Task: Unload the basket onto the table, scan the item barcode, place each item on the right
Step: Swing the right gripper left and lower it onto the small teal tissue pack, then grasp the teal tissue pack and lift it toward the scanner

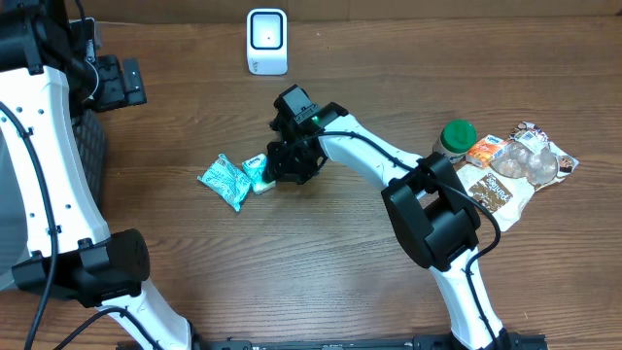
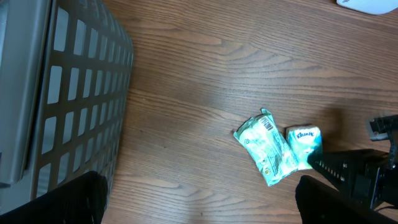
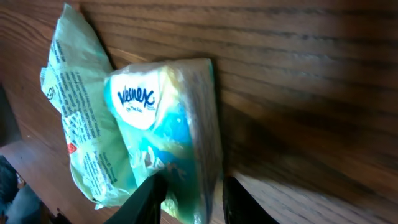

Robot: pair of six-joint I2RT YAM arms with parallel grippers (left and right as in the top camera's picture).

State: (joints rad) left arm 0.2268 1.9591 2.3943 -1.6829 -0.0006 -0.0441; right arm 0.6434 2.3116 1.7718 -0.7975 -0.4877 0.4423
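Glossy film makes the Kleenex tissue pack [image 3: 165, 118] look slippery, and the right gripper [image 3: 194, 196] has its jaws narrowed around only the pack's near end. I cannot tell whether they truly pinch it, so a lift might let it slide out. The green wrapper [image 3: 74, 124] touches the pack just outside one jaw and could drag along; the left gripper [image 2: 199, 183] is spread wide, empty.

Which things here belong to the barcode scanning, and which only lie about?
Job: white box-shaped scanner; blue-and-white Kleenex tissue pack; right gripper astride it.
Lying about: teal crinkled pouch; green-lidded jar; orange packet; grey mesh basket.
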